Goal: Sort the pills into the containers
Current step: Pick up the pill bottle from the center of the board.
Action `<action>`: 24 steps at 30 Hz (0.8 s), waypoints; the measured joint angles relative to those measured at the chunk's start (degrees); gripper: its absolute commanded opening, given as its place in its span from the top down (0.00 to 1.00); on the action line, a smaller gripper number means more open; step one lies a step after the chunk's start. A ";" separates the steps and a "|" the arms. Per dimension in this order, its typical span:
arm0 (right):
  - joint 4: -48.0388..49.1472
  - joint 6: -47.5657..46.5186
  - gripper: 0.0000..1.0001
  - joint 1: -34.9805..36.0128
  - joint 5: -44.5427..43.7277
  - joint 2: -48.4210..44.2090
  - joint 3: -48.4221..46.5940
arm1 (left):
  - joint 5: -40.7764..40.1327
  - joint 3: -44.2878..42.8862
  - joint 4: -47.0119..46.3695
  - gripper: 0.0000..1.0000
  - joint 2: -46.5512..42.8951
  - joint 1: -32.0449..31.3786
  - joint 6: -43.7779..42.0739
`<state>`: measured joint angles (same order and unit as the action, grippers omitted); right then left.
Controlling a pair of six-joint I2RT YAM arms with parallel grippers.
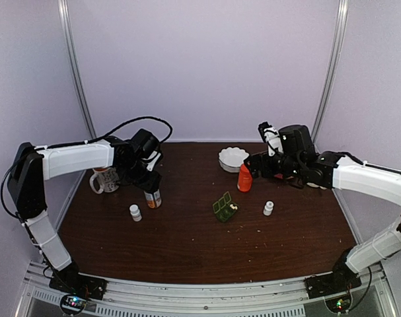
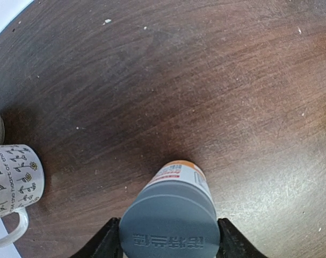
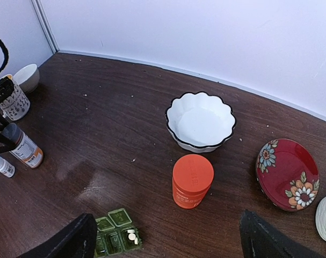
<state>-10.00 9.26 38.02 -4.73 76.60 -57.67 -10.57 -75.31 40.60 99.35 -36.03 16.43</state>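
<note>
The green pill box [image 1: 221, 206] lies open near the middle of the dark wooden table [image 1: 187, 254], between the two arms. A few whitish pills [image 3: 131, 235] sit together in the end cell that is rightmost in the right wrist view; what the other cells hold is too small to tell. The left gripper [image 2: 169, 244] is clamped on the grey-capped bottle [image 2: 173, 212]. In its own wrist view a black finger [image 2: 106, 243] presses each side of the grey cap, and the orange-and-white label shows below. That bottle is at the left of the table, just beside a patterned mug [image 2: 13, 180], with a small white bottle [image 1: 135, 212] near it toward the arm bases. The right gripper [image 3: 165, 228] hangs above the table with its jaws spread wide and nothing between them. It is just short of the orange bottle [image 3: 192, 180], which stands upright and untouched beyond the pill box. Behind the orange bottle sits a scalloped white bowl [image 3: 200, 121], to its right a red flowered plate [image 3: 287, 173]. A second small white bottle [image 1: 268, 209] stands to the right of the pill box, apart from it.
</note>
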 measured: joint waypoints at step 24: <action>12.55 -0.66 0.00 8.46 13.40 -2.56 1.51 | 31.93 -6.47 -5.35 0.72 -17.20 -0.02 -0.33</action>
<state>2.55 8.60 46.48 8.67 74.04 -56.16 21.37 -81.78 35.24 82.15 -36.05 16.10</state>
